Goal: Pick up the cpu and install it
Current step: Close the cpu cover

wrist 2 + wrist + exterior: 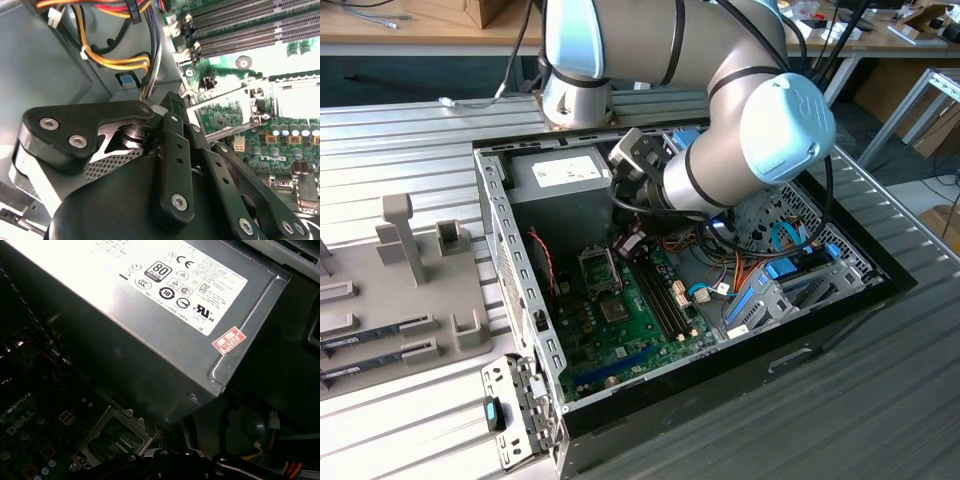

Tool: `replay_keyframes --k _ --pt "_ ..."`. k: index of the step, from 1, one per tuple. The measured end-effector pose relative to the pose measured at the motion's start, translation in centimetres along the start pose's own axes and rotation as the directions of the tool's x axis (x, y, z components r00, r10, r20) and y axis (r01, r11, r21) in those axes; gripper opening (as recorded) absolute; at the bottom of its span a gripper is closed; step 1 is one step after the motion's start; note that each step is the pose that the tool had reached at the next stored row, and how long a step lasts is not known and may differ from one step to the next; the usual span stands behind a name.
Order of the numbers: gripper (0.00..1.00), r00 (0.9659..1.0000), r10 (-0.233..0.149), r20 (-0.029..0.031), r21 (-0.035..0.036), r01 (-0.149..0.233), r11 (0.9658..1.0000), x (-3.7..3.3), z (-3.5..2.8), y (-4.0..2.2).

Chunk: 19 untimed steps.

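gripper (628,243) inside pc case (500,230), over motherboard (630,330) socket (599,267).

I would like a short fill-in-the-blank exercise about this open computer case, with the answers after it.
1. The green motherboard lies inside the open black ____.
2. The silver box-shaped power supply carries a ____ label on its top.
3. The black gripper hangs above the dark metal socket frame, whose hinged lid stands ____.

Answers: computer case; white; open

Open computer case (880,275) on a ribbed tabletop (410,140); green motherboard (630,330) inside; grey power supply (165,325); orange cables (117,62).
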State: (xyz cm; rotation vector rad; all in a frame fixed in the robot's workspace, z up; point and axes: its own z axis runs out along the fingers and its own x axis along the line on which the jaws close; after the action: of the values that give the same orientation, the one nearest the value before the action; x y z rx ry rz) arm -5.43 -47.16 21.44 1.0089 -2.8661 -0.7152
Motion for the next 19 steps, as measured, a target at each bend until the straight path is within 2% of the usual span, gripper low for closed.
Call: replay_keyframes --k 1,3,5,13,15,18,19 --pt "0.11 1.0 0.001 -0.0011 -0.0009 -0.001 1.0 -0.04 0.1 -0.1" --pt "0.11 1.0 0.003 -0.0052 -0.0045 -0.003 1.0 -0.01 0.87 -0.53" --pt "0.11 1.0 0.005 -0.0077 -0.0067 -0.005 1.0 -0.05 1.26 -0.8" --pt "0.11 1.0 0.003 -0.005 -0.0107 -0.003 0.9999 0.3 1.28 -0.71" --pt "0.11 1.0 0.002 -0.0036 -0.0119 -0.002 0.9999 0.29 1.07 -0.64" --pt "0.11 1.0 0.001 -0.0016 -0.0142 -0.001 0.9999 0.22 0.45 -0.37" --pt "0.11 1.0 0.001 -0.0012 -0.0146 -0.001 0.9999 0.21 0.45 -0.36"
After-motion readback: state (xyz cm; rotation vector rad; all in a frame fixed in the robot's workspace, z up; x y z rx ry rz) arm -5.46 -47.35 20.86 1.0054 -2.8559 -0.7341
